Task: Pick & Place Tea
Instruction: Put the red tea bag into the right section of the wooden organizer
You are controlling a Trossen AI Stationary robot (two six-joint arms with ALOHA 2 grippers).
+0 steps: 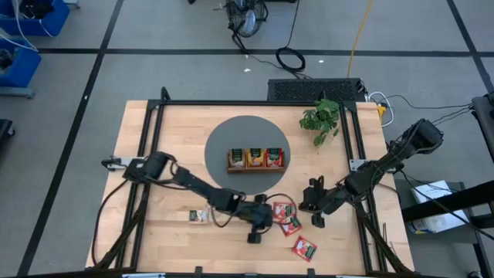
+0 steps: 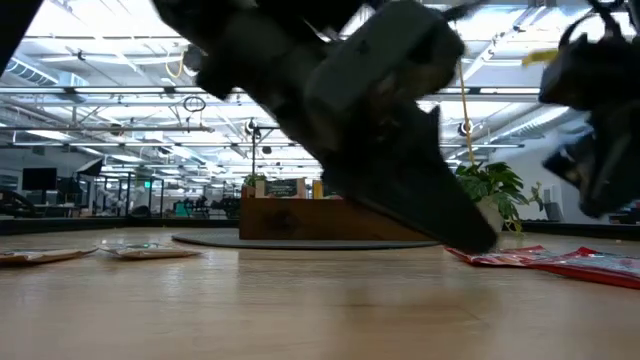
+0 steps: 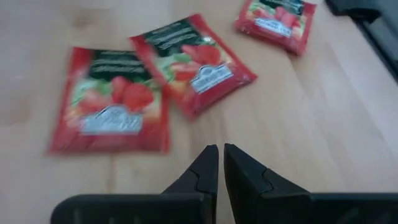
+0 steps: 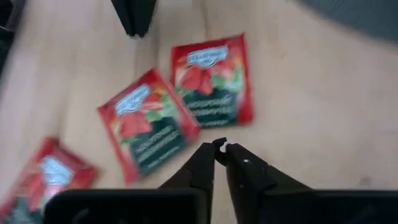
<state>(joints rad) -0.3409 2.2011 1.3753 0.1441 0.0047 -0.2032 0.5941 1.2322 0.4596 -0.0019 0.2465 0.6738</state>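
Note:
Three red tea sachets lie flat on the wooden table near its front edge: one (image 1: 284, 210) (image 3: 112, 106), one (image 1: 291, 225) (image 3: 194, 62) and one (image 1: 304, 249) (image 3: 277, 18). Two of them overlap slightly at their edges. My left gripper (image 1: 270, 218) (image 3: 221, 152) stands just left of them, shut and empty, slanting down toward them. My right gripper (image 1: 303, 206) (image 4: 221, 148) stands just right of them, also shut and empty, above the bare table beside the nearest sachet (image 4: 211, 78). The brown tray (image 1: 255, 168) holds more tea on the round mat.
The dark round mat (image 1: 231, 135) lies at the table's middle, with a small potted plant (image 1: 320, 120) to its far right. Other sachets (image 1: 199, 216) (image 2: 150, 252) lie near the front edge, left of my left gripper. Bare wood shows in the front left corner.

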